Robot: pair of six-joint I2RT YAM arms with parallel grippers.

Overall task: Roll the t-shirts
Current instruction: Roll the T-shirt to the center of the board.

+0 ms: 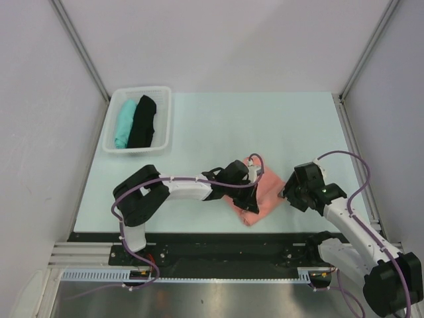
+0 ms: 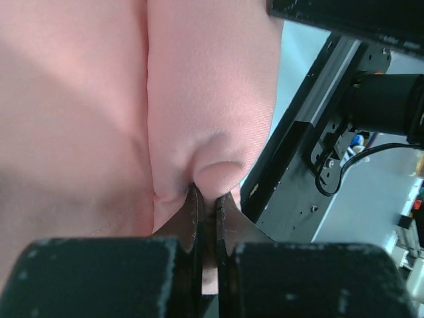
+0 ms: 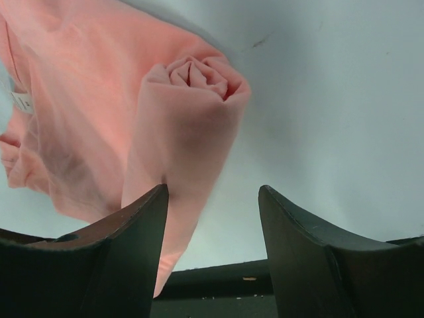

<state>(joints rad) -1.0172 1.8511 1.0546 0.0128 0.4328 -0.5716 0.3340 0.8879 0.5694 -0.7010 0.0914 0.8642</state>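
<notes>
On a pale-green table point(image 1: 218, 126) between white walls point(image 1: 232, 40), left fingers point(image 2: 191, 218) pinch the pink t-shirt point(image 3: 185, 119), right fingers point(image 3: 136, 225) spread apart.

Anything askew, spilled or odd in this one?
Nothing spilled or damaged. The pink shirt lies diagonally on the table, only partly rolled, with loose cloth beside the roll. The left hand pinches a fold of it. That fits mid-task, nothing odd.

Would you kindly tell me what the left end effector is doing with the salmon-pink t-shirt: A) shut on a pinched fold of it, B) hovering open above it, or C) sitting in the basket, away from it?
A: the left wrist view shows the left end effector with its fingers pressed together on a fold of the salmon-pink t-shirt.
</notes>
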